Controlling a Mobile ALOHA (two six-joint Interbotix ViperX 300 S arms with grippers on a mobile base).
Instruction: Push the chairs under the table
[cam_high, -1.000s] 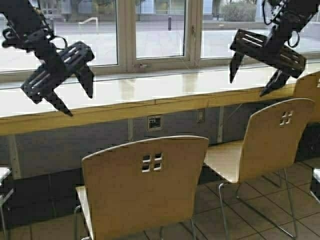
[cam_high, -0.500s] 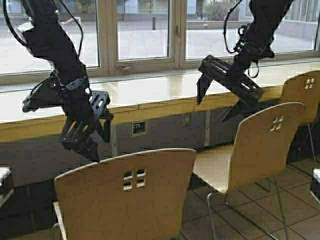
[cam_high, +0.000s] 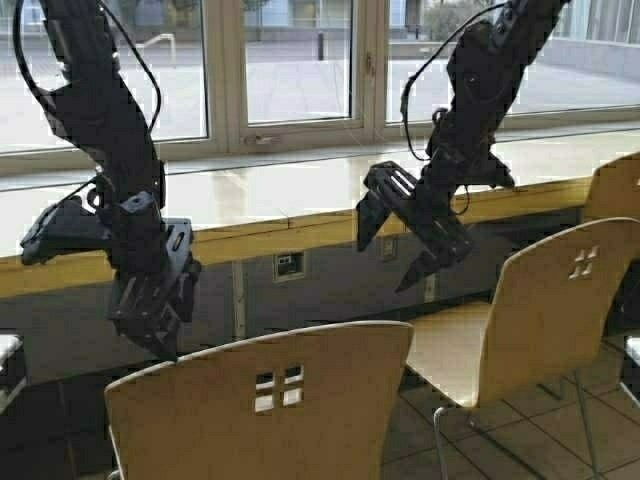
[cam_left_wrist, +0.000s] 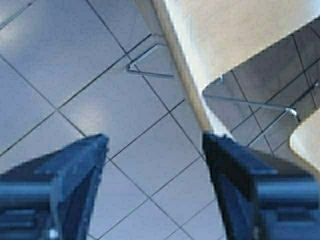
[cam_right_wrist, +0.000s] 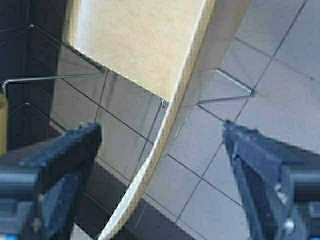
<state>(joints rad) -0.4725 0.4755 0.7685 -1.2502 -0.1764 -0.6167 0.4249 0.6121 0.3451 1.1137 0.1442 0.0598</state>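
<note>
Left gripper (cam_high: 150, 320) hangs spread above the near plywood chair (cam_high: 262, 400); right gripper (cam_high: 395, 245) spread above it too. Table (cam_high: 300, 195) beyond.

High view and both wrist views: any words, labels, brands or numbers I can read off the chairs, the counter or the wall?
None can be read.
Pale yellow wooden counter: no text.
Tan plywood chairs: only square cutouts, no text.
Grey wall outlet plate: too small to tell.

Both arms reach downward, left gripper (cam_high: 150, 300) and right gripper (cam_high: 395, 240) spread wide (nothing held).
</note>
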